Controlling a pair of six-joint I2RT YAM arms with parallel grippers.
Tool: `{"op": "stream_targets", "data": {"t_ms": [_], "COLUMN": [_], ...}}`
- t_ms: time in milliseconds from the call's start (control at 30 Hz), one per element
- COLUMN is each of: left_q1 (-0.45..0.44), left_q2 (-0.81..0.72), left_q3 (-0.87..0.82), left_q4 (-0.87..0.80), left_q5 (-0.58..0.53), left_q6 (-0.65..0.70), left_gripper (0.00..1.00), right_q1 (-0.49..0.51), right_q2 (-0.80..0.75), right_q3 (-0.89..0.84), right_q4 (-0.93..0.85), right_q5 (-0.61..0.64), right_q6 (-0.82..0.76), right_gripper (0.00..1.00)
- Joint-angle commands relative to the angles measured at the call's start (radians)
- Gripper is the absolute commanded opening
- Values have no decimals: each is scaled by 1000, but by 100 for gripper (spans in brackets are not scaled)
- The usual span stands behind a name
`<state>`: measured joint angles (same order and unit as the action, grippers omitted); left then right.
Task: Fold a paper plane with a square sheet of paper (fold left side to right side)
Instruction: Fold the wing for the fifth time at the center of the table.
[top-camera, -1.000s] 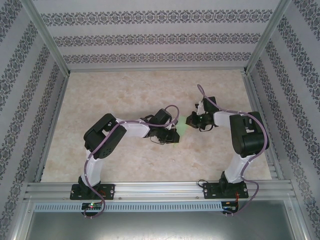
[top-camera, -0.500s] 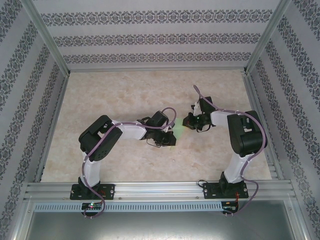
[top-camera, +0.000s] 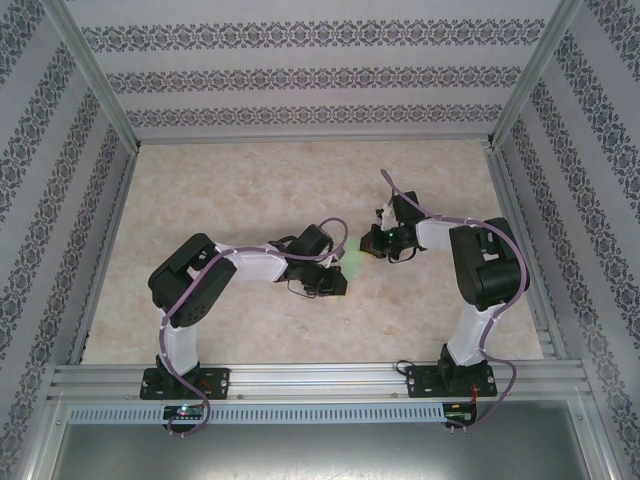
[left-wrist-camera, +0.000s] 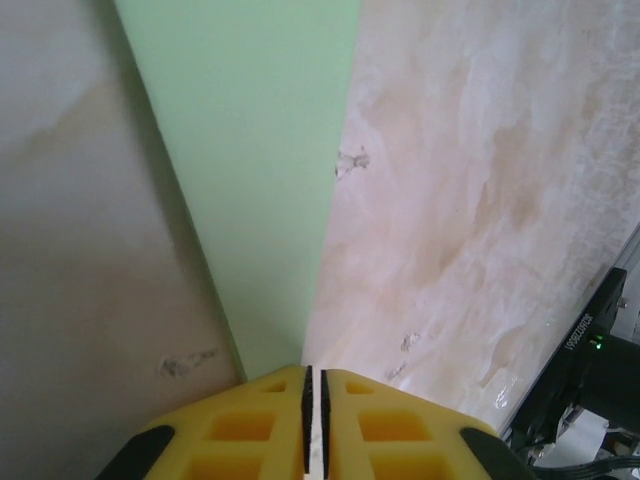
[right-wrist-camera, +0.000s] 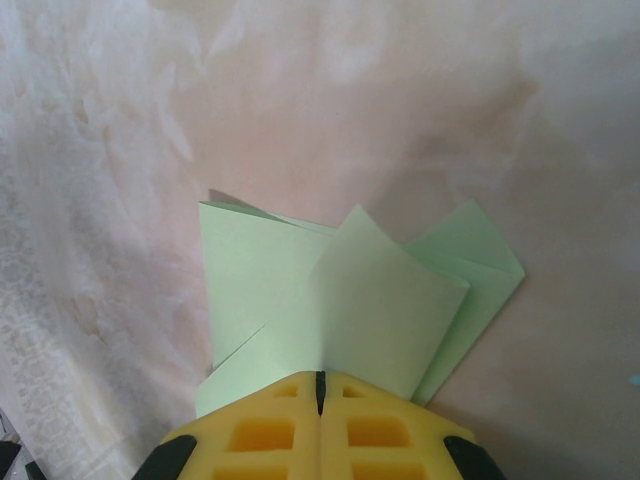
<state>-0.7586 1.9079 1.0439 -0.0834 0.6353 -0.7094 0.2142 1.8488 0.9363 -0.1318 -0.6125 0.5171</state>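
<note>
The light green paper plane (top-camera: 356, 262) is held just above the table between both grippers, as a folded, layered piece. In the left wrist view the plane (left-wrist-camera: 250, 180) runs away from the jaws as a long narrow strip. My left gripper (left-wrist-camera: 312, 372) is slightly open at its near end, with a thin sliver of paper between the pads. In the right wrist view the plane (right-wrist-camera: 330, 300) fans out in several overlapping flaps, and my right gripper (right-wrist-camera: 320, 378) is shut on its centre crease. From above, the left gripper (top-camera: 335, 277) and right gripper (top-camera: 373, 243) nearly meet.
The beige marbled table (top-camera: 250, 190) stretches out behind and to the left of the arms. Aluminium frame rails (top-camera: 320, 380) run along its near edge, and patterned walls (top-camera: 300, 80) close in the back and sides. Part of the right arm's black body (left-wrist-camera: 590, 370) shows at the left wrist view's right edge.
Both grippers have shifted slightly left, carrying the green paper with them. The left arm's elbow has swung further left, and the gap between the grippers has stayed about the same.
</note>
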Motion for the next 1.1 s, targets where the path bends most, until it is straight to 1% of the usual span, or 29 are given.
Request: {"op": "stream_targets", "data": {"t_ms": [0, 100, 200, 533, 700, 1067], "left_q1": [-13, -10, -10, -13, -12, -11], "left_q2": [-52, -66, -56, 16, 33, 50], "left_q3": [29, 71, 85, 52, 46, 8], "left_q4": [-110, -125, -116, -51, -62, 0], "left_q5": [21, 21, 47, 106, 84, 69], "left_q6": [28, 30, 21, -4, 4, -33], "left_gripper": [18, 20, 21, 20, 20, 19], "right_q1": [1, 2, 4, 3, 5, 5], "right_q2": [35, 36, 35, 39, 38, 29], "right_q3": [9, 11, 12, 16, 16, 19], "right_q4": [-22, -23, -26, -40, -44, -58], "right_q5": [84, 84, 84, 92, 91, 97], "right_q6": [-6, -6, -6, -15, -18, -26], "right_gripper": [0, 0, 0, 0, 0, 0]}}
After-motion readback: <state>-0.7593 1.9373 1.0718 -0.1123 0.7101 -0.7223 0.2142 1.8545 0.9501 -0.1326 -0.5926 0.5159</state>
